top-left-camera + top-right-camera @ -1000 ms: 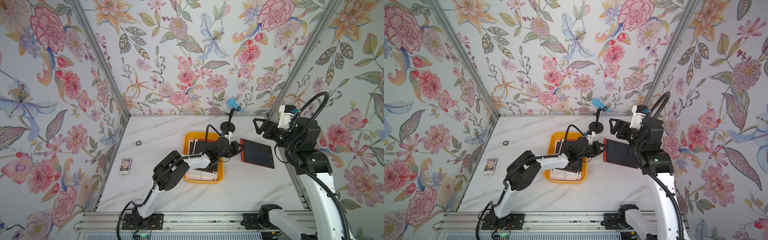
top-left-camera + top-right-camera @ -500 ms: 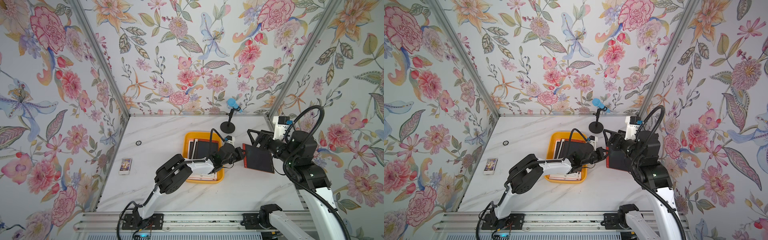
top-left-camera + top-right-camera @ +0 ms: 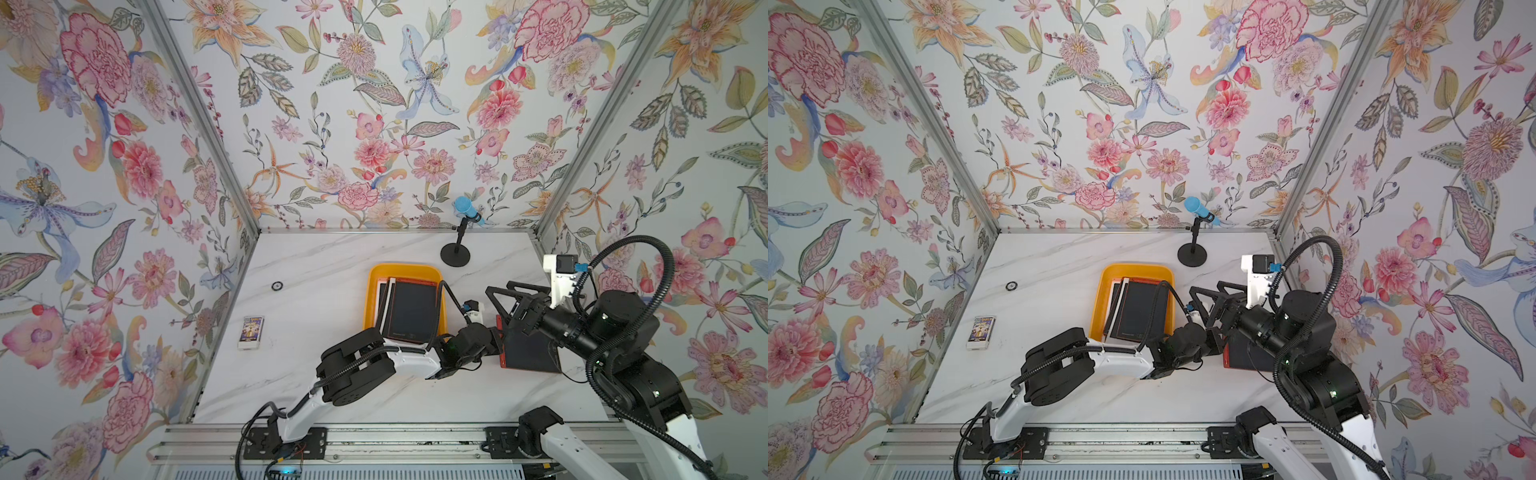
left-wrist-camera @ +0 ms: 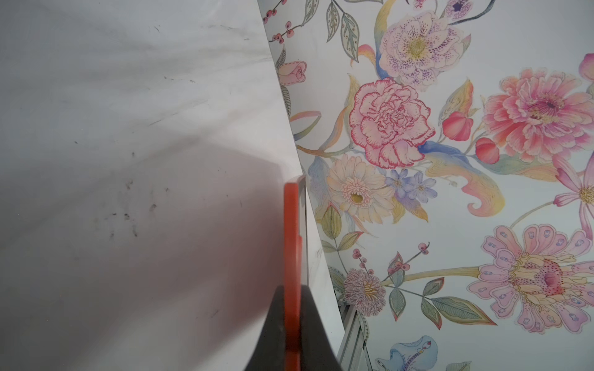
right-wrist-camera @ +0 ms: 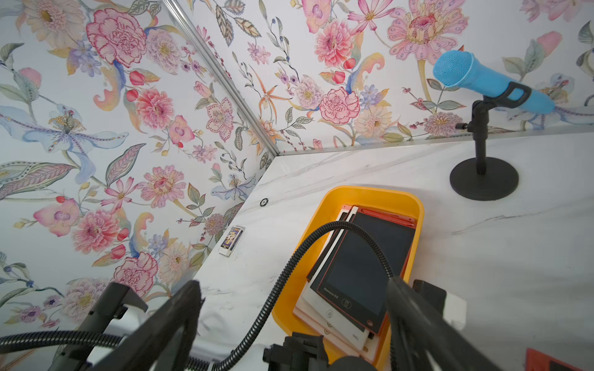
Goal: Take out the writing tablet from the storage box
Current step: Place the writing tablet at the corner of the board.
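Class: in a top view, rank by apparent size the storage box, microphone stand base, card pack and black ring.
1. storage box
2. card pack and microphone stand base: too alike to rank
3. black ring

Tablets (image 3: 413, 309) in storage box (image 3: 371, 299), writing tablet (image 3: 528, 353) right of it, microphone (image 3: 456, 254) behind

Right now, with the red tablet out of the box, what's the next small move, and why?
Probably lower the red tablet flat onto the table and open the left tool. That tool is shut on its edge, the tablet is already clear of the yellow box, and the right tool hangs open nearby.
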### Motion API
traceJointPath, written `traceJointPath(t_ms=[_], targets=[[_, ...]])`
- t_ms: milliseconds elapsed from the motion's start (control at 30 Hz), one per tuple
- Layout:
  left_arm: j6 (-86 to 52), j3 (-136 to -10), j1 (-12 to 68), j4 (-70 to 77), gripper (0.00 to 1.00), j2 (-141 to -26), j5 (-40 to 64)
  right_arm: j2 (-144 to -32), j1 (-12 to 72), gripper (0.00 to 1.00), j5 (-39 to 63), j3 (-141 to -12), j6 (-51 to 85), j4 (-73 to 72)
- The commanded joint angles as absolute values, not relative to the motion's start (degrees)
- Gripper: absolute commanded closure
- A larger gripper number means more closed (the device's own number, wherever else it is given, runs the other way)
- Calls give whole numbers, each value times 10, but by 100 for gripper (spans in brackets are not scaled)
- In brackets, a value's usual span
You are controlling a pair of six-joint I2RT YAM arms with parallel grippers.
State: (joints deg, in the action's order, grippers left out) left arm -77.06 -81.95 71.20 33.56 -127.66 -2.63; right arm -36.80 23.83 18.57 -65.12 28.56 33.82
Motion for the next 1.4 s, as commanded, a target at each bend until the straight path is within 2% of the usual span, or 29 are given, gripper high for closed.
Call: traceJointPath(t_ms=[0, 233, 767, 1000, 1267, 1367], targets=[[-782, -789, 737, 348, 100, -1298, -63, -334, 257, 10, 167, -624, 327, 366], [-823, -788, 771, 345, 100, -1327, -67, -282, 262, 11, 157, -609, 355, 368], [-865, -856, 807, 266, 100, -1381, -81, -273, 257, 11, 159, -631, 359, 400], [-838, -890, 807, 216, 91, -1386, -86, -267, 255, 11, 156, -620, 360, 401], [-875, -859, 806, 225, 87, -1380, -95, -269, 255, 11, 150, -609, 358, 399], [-875, -859, 806, 220, 75, -1378, -99, -267, 255, 11, 146, -606, 357, 400]])
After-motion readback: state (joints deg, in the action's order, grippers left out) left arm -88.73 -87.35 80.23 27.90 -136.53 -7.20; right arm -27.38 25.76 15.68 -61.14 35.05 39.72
